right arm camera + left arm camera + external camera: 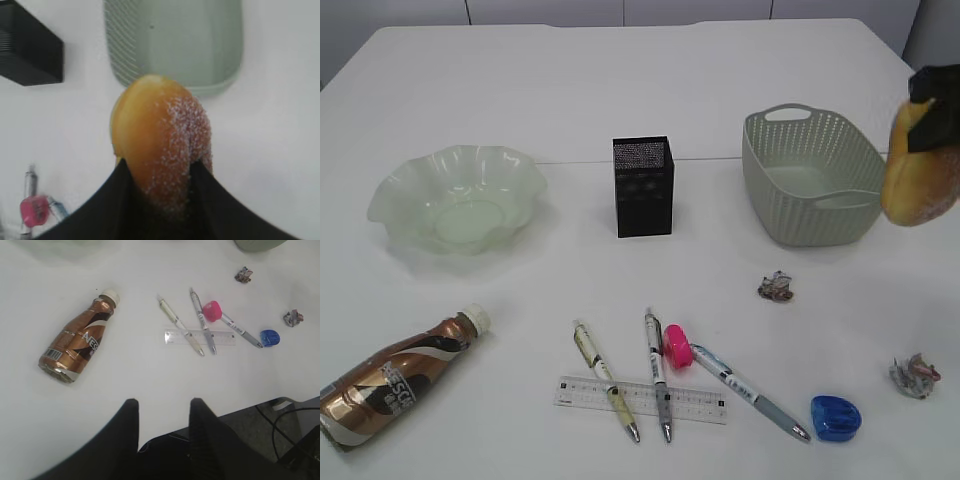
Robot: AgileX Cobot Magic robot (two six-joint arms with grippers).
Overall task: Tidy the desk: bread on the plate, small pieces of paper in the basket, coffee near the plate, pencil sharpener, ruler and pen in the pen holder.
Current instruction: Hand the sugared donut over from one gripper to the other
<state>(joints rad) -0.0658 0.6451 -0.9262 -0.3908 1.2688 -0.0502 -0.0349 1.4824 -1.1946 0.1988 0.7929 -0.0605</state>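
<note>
My right hand [159,172] pinches the bread [160,132] up in the air on the right, by the basket [810,180], and the plate [457,195] is far across the surface to my left.

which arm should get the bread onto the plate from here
Right: its gripper already grips the bread, held in the air beside the basket. It must carry it across to the plate on the far left. The left gripper is empty, jaws apart.
</note>
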